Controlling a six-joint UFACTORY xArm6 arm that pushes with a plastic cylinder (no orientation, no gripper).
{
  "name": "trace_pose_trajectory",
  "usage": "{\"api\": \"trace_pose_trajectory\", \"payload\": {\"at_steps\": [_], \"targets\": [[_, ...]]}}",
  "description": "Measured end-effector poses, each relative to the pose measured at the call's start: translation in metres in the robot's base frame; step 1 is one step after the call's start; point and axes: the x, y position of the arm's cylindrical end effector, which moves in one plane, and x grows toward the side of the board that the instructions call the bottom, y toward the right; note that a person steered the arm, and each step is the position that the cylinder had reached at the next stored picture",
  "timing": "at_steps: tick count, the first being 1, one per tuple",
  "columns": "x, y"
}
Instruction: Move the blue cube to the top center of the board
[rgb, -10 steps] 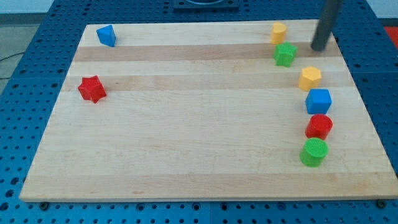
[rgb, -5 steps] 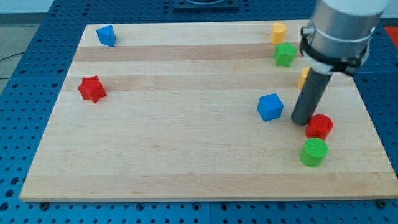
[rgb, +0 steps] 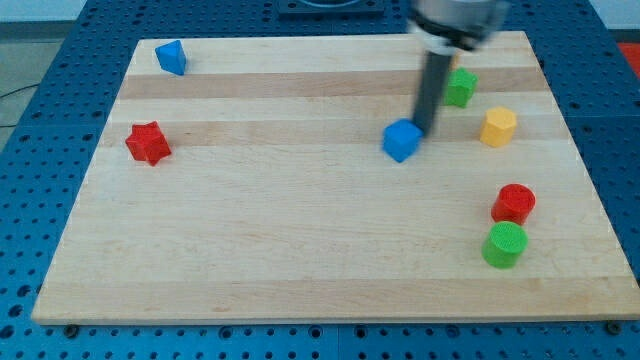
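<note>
My rod stands near upright, my tip touching the blue cube — cube at its lower left, green star to its upper right — no pincer fitted.

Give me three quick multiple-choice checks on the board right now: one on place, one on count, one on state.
1. Where is my tip relative to the blue cube?
A. at its upper right
B. far to its left
C. below it

2. How many red blocks show?
A. one
B. two
C. three

3. Has the blue cube reached the top center?
A. yes
B. no

Answers: 1 A, the rod ends at the cube's upper-right edge; 2 B, red star and red cylinder; 3 B, it sits mid-board.
</note>
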Motion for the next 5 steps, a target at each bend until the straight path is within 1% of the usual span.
{"api": "trace_pose_trajectory", "payload": {"at_steps": [1,2,3,4,5], "targets": [[0.011,-0.038],[0.02,0.062],[0.06,0.09],[0.085,0.025],[0.047,-0.016]]}}
